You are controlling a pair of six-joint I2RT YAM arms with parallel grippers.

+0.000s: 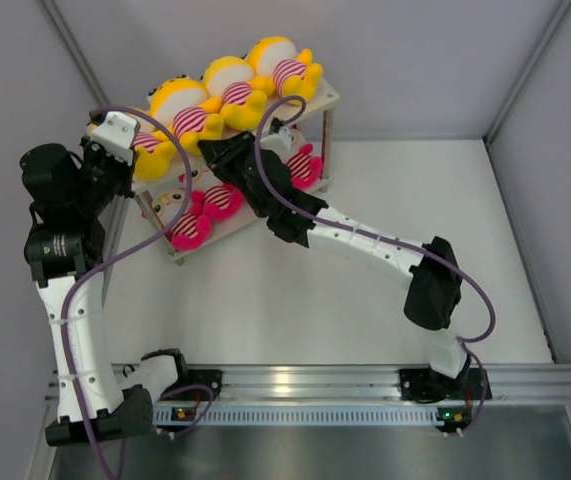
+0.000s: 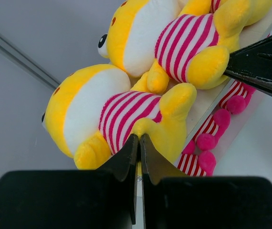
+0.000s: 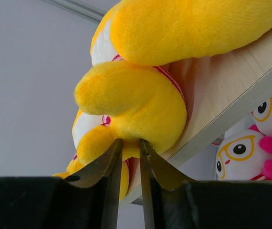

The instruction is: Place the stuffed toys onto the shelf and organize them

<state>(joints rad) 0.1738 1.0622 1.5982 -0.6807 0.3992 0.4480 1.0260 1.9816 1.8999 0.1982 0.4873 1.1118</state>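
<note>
The table point(image 1: 365, 300) is carrying the shelf point(image 1: 330, 95) at its far left corner, and no toy is lying loose on the bare surface that shows. The task is looking nearly finished. The yellow stuffed toys point(image 1: 227, 80) are lying in a row along the shelf's top board, three in plain sight and a fourth partly hidden at the left end. The pink stuffed toys point(image 1: 210, 208) are sitting on the lower board, though the top board and an arm are covering some, so their count is unclear. What is left seems to be straightening. The right gripper point(image 3: 128, 143) is pinching one yellow stuffed toy point(image 3: 136, 109) by a foot at the top board's front edge. The left gripper point(image 2: 138, 140) is pressed together, its tips touching another yellow leg.
</note>
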